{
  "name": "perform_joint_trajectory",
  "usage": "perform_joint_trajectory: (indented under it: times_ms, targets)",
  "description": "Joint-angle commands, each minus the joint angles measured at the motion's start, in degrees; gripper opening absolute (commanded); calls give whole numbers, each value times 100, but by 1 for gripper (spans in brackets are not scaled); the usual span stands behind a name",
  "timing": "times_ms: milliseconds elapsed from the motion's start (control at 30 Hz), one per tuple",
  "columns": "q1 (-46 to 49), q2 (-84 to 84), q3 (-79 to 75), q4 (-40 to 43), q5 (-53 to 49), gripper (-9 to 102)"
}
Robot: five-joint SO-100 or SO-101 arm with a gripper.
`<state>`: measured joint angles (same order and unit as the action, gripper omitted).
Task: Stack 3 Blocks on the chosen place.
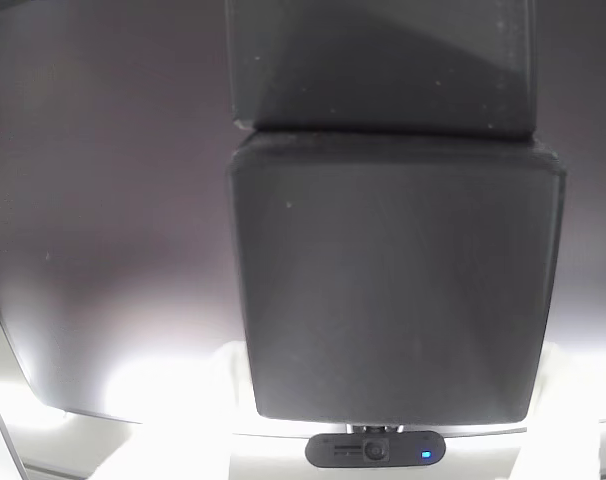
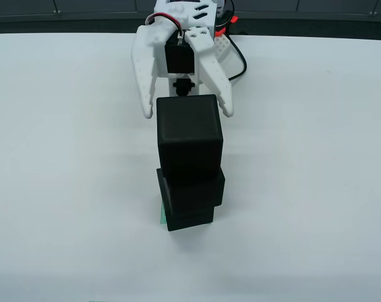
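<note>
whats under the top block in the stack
Under the top block sit two more black blocks. A green sliver shows at the stack's base; the rest of that patch is covered.

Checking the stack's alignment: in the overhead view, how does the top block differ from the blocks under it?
The top block looks larger, being nearest the camera; the lower blocks look smaller. The top block shows its whole upper face; the lower blocks show mostly their front sides. The top block sits between the open fingers of the white end effector; the lower blocks lie clear of it. All are matte black cubes.
</note>
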<state>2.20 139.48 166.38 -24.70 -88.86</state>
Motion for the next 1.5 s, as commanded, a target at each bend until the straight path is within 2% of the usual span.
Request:
perform_joint_trajectory:
  times_ms: [0, 100, 300, 433, 567, 633, 933, 1100, 1267, 1367, 1467]
  targets:
    - [53, 123, -88, -114, 18, 34]
    - [62, 448, -264, 316, 70, 33]
    - [-79, 1793, -1020, 2470, 149, 33]
    - [-255, 2830, -1143, 3524, 483, 20]
    - [-545, 3841, -1099, 4298, 1652, 4]
    - [-642, 4175, -1204, 4790, 2391, 0]
    - [-466, 4781, -1213, 6592, 6759, 0]
    - [-519, 5326, -562, 7207, 8464, 0]
    - [-519, 5687, 229, 7541, 9272, 0]
    - [-633, 5757, 492, 7945, 9387, 0]
    - [-589, 5757, 703, 7945, 9422, 0]
